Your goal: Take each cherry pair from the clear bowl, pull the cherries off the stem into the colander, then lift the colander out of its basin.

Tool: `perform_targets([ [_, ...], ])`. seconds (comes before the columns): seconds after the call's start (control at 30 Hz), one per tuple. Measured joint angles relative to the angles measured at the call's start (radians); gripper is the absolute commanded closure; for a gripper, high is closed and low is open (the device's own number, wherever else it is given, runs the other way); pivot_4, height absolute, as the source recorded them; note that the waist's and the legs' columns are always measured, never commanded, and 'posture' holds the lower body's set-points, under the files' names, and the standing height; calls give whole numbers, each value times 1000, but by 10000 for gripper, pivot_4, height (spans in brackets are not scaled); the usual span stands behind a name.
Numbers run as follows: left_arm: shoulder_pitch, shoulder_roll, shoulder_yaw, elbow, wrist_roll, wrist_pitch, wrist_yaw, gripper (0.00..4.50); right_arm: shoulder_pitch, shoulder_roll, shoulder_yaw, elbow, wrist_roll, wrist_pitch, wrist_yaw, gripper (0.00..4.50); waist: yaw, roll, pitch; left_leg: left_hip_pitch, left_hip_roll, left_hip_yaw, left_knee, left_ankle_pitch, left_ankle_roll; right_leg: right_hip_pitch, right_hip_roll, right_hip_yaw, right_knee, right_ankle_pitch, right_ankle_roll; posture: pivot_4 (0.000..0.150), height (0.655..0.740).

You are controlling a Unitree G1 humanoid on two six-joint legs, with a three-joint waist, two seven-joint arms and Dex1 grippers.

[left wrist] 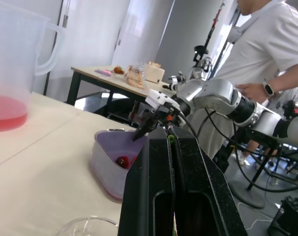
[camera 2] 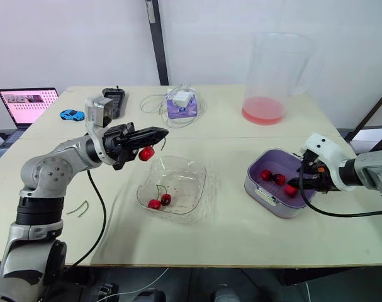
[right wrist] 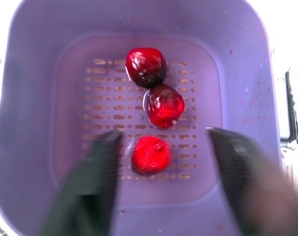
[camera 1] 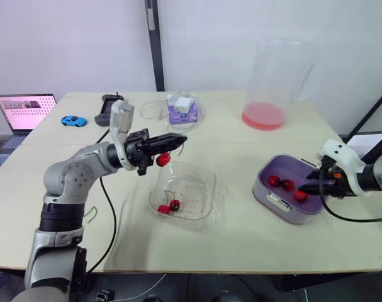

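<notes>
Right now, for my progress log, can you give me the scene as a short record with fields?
Left gripper: shut on the stem of a red cherry, raised near the clear plastic bowl
Bowl contents: one stemmed red cherry pair
Right gripper: open, over the purple perforated colander
Colander contents: three loose red cherries

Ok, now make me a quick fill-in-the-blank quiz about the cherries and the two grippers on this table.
1. The purple colander holds ___ loose cherries.
2. The clear bowl holds ___ stemmed cherries.
3. The right gripper hangs ___ over the colander.
4. The left gripper is shut on a cherry stem with ___ cherry hanging from it.
Missing words: three; two; open; one.
</notes>
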Motion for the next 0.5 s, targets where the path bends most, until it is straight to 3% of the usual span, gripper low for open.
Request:
perform_targets([
  [0.03,0,0,0,0,0,0,0,45000,-5,-9,-1,-2,-7,-4,5,1357,0,0,0,0,0,0,0,0,0,0,0,0,0,0,0,1500,7332],
  [0.23,-3,-3,1,4,-2,0,0,45000,-73,-16,-44,-54,43,36,51,1357,-3,0,0,0,0,0,0,0,0,0,0,0,0,0,0,1500,7332],
  [0.37,-21,-12,0,9,-5,2,0,45000,-242,189,-122,-190,255,161,24,1357,-4,0,0,1,1,-1,0,0,0,0,1,-1,1,0,0,1500,7332],
  [0.5,-23,-8,1,15,-3,2,-5,45000,-257,321,-103,-266,321,195,-42,1357,9,-1,0,-1,0,-1,1,0,-1,1,-1,-2,-1,0,0,1500,7332],
])
